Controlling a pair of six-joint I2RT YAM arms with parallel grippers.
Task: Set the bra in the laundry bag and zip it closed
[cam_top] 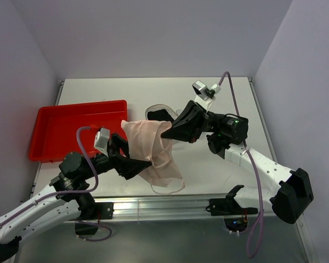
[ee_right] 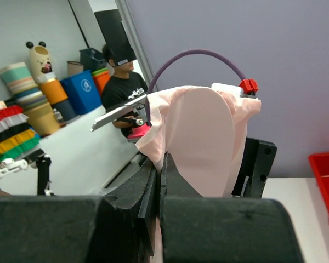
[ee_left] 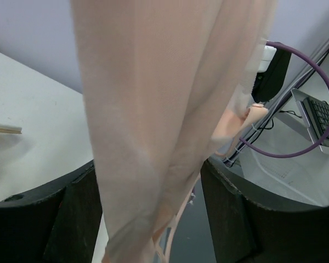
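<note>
The bra (cam_top: pixel 151 145) is pale pink fabric, held up above the table between both arms, its straps dangling toward the front edge. My right gripper (cam_top: pixel 165 131) is shut on its upper edge; in the right wrist view the jaws (ee_right: pixel 160 164) pinch the fabric (ee_right: pixel 203 137). My left gripper (cam_top: pixel 132 158) is open, its fingers spread wide on either side of the hanging bra (ee_left: pixel 153 109), midpoint (ee_left: pixel 148 164). The laundry bag (cam_top: pixel 155 112), whitish mesh with a black mark, lies on the table behind the bra, mostly hidden by it and the right gripper.
A red plastic tray (cam_top: pixel 55 134) sits at the left of the table (cam_top: pixel 219 170). A metal rail (cam_top: pixel 164 207) runs along the table's front edge. Grey walls close in the left, right and back sides.
</note>
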